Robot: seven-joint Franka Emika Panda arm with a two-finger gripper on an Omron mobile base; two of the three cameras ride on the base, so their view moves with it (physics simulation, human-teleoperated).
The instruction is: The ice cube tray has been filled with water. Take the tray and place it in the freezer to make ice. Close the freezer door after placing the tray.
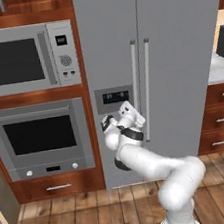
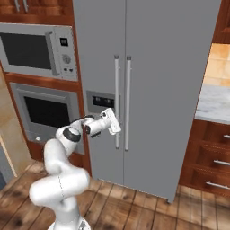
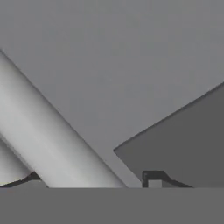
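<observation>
Gripper: raised at mid-height against the closed freezer door, at the door's long vertical bar handle. In the hand view two dark fingertips show, one on each side of the thick pale bar, which crosses that view on a slant. The jaws appear to sit about the bar, but how wide they stand, and whether they press on it, cannot be told. Freezer door: tall, narrow, grey, left leaf of the side-by-side refrigerator; long axis upright, shut flush with the wider right door. Dark dispenser panel sits just left of the handle, above the hand. To the left, well apart: built-in microwave over an oven, set in wood cabinets.
</observation>
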